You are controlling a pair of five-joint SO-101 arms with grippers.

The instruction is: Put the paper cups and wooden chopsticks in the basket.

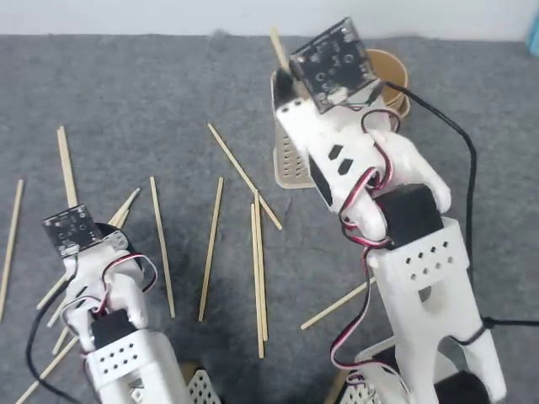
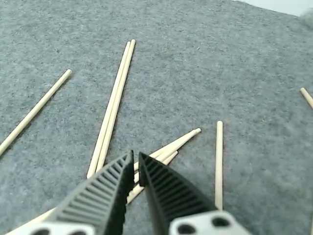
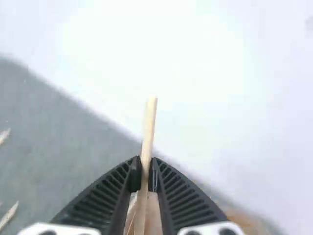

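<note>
wrist view: r claw (image 3: 143, 166) clamps chopstick (image 3: 150, 112); high view: it's at basket (image 1: 290, 164); l claw (image 2: 136, 156) closed, empty.

The worktop (image 1: 126, 101) wears grey felt-like cloth, matt and fuzzy. The chopsticks (image 2: 113, 105) are pale bare wood, smooth and dull. Ribbed matt black plastic forms the jaws of the left gripper (image 2: 136, 159) and right gripper (image 3: 145, 169). The basket (image 1: 290, 164) is cream perforated plastic, and the paper cup (image 1: 397, 71) is matt brown paper.
</note>
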